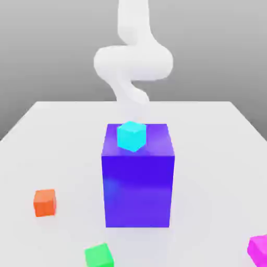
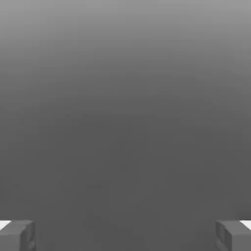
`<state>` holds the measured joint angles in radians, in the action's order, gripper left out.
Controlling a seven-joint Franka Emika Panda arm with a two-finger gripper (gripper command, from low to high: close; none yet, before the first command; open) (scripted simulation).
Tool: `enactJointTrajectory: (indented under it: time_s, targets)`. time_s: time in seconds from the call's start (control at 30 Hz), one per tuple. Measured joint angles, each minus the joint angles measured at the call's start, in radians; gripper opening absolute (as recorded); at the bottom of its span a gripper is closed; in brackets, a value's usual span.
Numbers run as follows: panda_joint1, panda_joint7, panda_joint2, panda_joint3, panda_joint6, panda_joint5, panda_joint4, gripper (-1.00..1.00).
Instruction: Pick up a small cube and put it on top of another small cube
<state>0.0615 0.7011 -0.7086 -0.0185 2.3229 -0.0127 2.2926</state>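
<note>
- My gripper [image 2: 125,235] was spread wide in the hand view, one fingertip [image 2: 17,234] at each lower corner of the picture, with nothing between them, just grey background. Released, holding nothing.
- In the exterior view my arm [image 1: 133,60] stood curled up behind the big blue block [image 1: 138,182], well above the table [image 1: 219,135].
- The cyan cube [image 1: 131,135] sat on top of the blue block, nearer the top face's front edge and slightly left of centre as that view showed it, resting flat, a bit rotated relative to the block's edges.
- The blue block was much larger than the other cubes, so it didn't match "small cube" in the task line; I report what was seen: small cyan on large blue.
- Orange cube [image 1: 45,202] lay on the table toward the exterior view's left, well apart from the block.
- Green cube [image 1: 99,255] lay near the front edge, left of centre, partly cut by the frame.
- Magenta cube [image 1: 259,249] sat at the exterior view's bottom right corner, also cropped.
- Judgement: the stack wasn't done yet. No stack of two small cubes existed and a pick was still needed.
</note>
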Motion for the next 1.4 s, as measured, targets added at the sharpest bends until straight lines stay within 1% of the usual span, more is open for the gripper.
enactJointTrajectory:
  time_s: [0.17, 0.33, 0.5, 0.63, 0.8, 0.97, 1.03, 1.13, 1.17, 1.4]
  targets:
    - [0.121, -0.205, 0.187, -0.034, 0.047, -0.029, -0.015, 0.0]
    - [0.215, -0.413, 0.37, -0.046, 0.092, -0.07, -0.03, 0.0]
    - [0.285, -0.614, 0.551, -0.031, 0.137, -0.103, -0.045, 0.0]
    - [0.343, -0.761, 0.695, -0.004, 0.174, -0.109, -0.056, 0.0]
    - [0.386, -0.918, 0.873, 0.027, 0.223, -0.078, -0.07, 0.0]
    - [0.425, -1.038, 1.049, 0.061, 0.272, 0.006, -0.083, 0.0]
    - [0.441, -1.068, 1.119, 0.066, 0.3, 0.043, -0.091, 0.0]
    - [0.451, -1.071, 1.228, 0.06, 0.377, 0.061, -0.113, 0.0]
    - [0.453, -1.07, 1.259, 0.058, 0.4, 0.064, -0.12, -1.0]
    - [0.454, -1.071, 1.263, 0.058, 0.401, 0.064, -0.121, -1.0]
